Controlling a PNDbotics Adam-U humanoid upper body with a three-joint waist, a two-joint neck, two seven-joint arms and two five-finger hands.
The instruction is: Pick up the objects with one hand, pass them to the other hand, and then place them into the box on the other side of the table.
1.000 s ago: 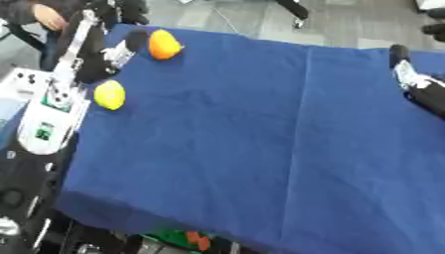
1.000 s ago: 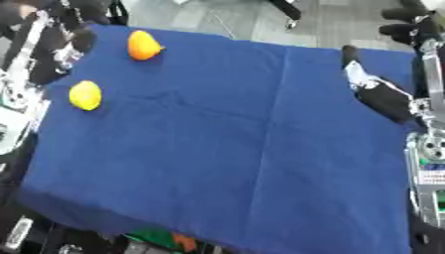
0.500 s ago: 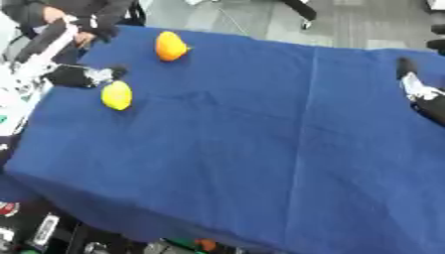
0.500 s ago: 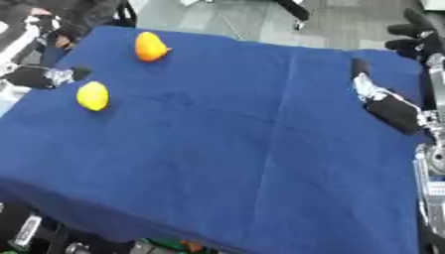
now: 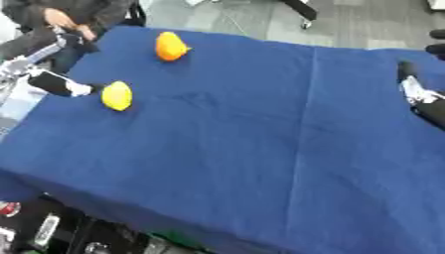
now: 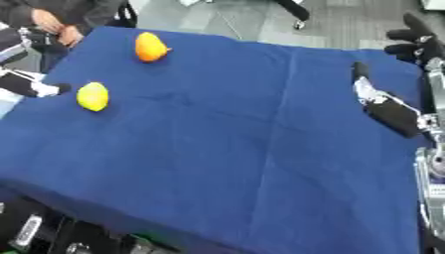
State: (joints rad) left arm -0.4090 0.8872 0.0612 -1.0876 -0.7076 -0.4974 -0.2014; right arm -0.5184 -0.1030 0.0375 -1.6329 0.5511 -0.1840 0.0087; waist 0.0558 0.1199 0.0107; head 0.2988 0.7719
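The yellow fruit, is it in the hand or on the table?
On the table: the yellow fruit lies on the blue cloth, with the left hand beside it.

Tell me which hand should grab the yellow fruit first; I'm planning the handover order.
The left. The left hand sits at the table's left edge right beside the yellow fruit. The right hand is across the blue cloth at the right edge, far from both it and the orange fruit.
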